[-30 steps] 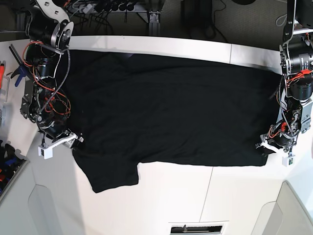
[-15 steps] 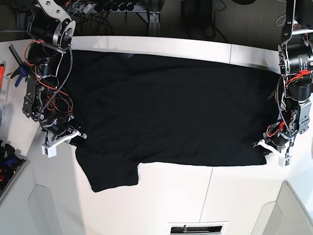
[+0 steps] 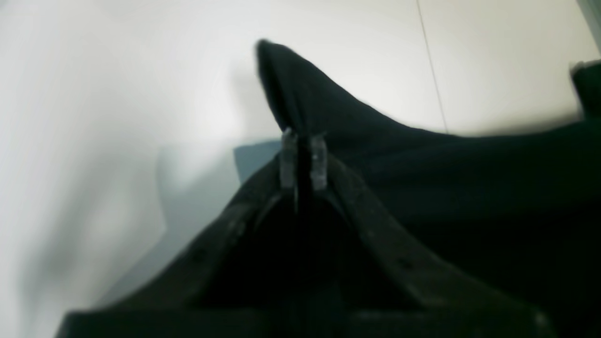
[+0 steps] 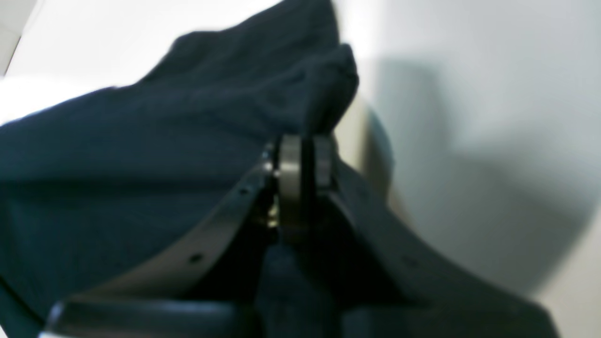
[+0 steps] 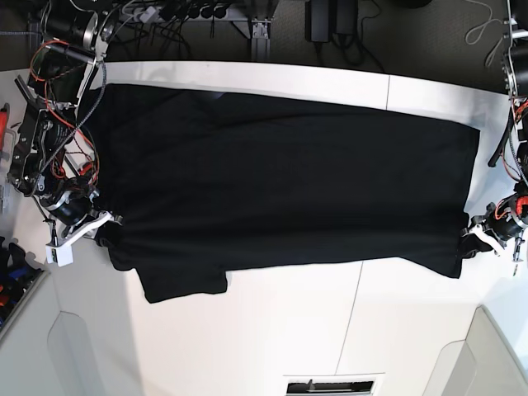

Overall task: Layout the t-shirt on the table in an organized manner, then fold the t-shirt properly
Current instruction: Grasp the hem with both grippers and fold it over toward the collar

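The black t-shirt (image 5: 280,186) lies spread across the white table (image 5: 330,330) with its near edge lifted by both grippers, plain side up, no print showing. A short sleeve sticks out at the lower left. My left gripper (image 5: 473,239) is shut on the shirt's lower right corner; the left wrist view shows the cloth (image 3: 300,94) pinched between its closed fingertips (image 3: 319,162). My right gripper (image 5: 103,231) is shut on the shirt's left edge above the sleeve; the right wrist view shows bunched cloth (image 4: 281,84) held in its closed fingertips (image 4: 288,169).
Cables and a power strip (image 5: 181,12) lie behind the table's far edge. Coloured tools (image 5: 8,264) sit off the table's left side. A slot (image 5: 334,385) is cut in the table's near edge. A thin seam (image 5: 351,318) runs toward the front.
Both grippers have moved up, lifting the shirt's near edge. The shirt's bottom hem now is more bent.
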Robot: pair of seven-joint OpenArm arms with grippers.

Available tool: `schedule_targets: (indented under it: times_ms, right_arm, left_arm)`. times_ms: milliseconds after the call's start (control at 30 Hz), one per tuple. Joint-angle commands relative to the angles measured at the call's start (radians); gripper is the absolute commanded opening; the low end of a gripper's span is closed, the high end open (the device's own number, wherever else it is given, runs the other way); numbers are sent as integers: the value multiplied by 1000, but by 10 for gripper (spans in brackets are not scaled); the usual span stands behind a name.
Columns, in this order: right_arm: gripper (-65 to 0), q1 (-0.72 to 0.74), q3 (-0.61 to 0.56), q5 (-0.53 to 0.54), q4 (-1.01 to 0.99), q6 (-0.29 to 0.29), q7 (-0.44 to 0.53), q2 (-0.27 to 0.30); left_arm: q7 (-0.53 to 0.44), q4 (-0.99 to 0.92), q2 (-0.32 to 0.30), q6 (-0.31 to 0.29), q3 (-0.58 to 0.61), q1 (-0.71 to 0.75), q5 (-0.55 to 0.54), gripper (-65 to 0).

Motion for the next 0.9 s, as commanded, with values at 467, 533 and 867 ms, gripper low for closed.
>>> schedule_targets:
  times_ms: [467, 533, 867]
  right_arm:
    - [-650, -257, 6, 60, 272, 3, 19, 77]
    - [-650, -269, 6, 59, 271, 2, 5, 77]
    - [-352, -288, 6, 60, 271, -13, 21, 77]
  left_arm:
    - [161, 306, -141, -8, -8, 253, -145, -650]
    - [177, 309, -140, -8, -8, 269, -145, -628]
    - [159, 309, -138, -8, -8, 306, -144, -372]
